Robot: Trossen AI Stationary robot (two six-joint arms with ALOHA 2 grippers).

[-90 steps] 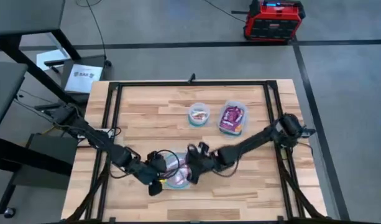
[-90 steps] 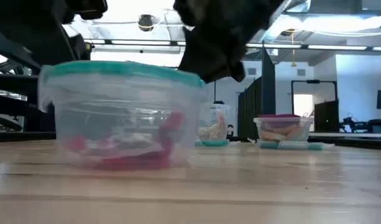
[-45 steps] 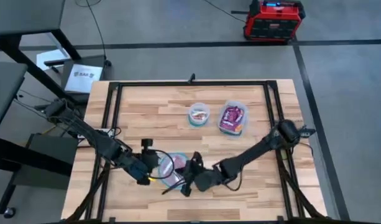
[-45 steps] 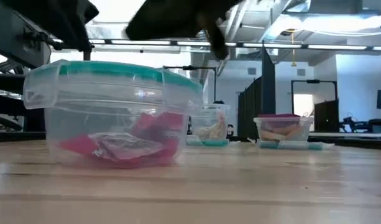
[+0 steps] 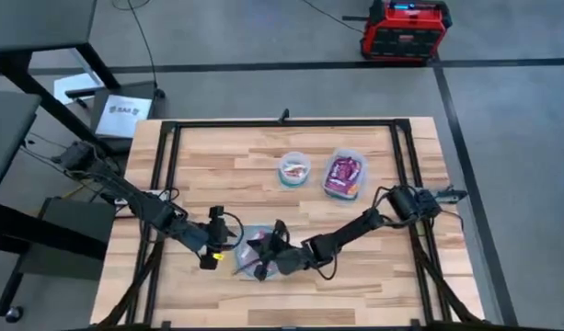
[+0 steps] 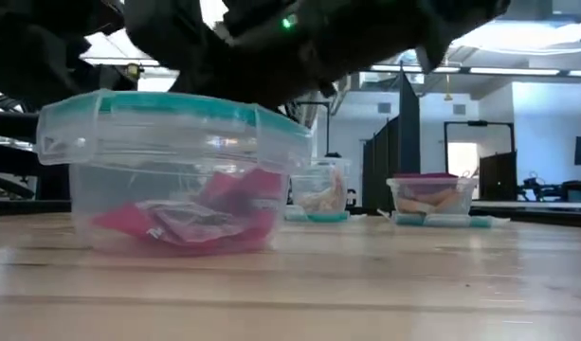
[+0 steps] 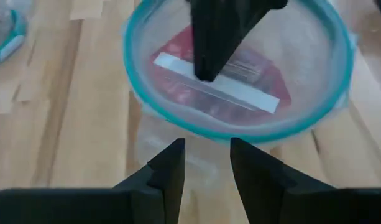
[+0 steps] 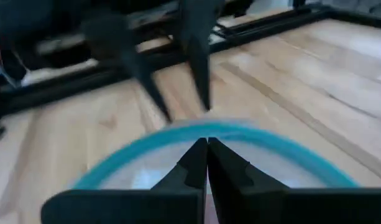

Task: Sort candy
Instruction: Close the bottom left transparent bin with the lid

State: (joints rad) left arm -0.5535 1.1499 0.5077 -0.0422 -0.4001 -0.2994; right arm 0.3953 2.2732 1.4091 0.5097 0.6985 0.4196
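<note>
Dark right end effector [image 8: 207, 163] pinched closed above round container [image 7: 345, 74]; left end effector [image 7: 207, 163] beside rim, fingers narrowly parted, empty.

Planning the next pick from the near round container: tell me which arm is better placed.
Right. Its end effector, fingers shut, is directly over the round container holding red candy packets; the left end effector, open, waits outside the rim.

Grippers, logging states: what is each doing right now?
Left gripper: open, empty, beside the round container.
Right gripper: shut, over that container, holding nothing visible.
</note>
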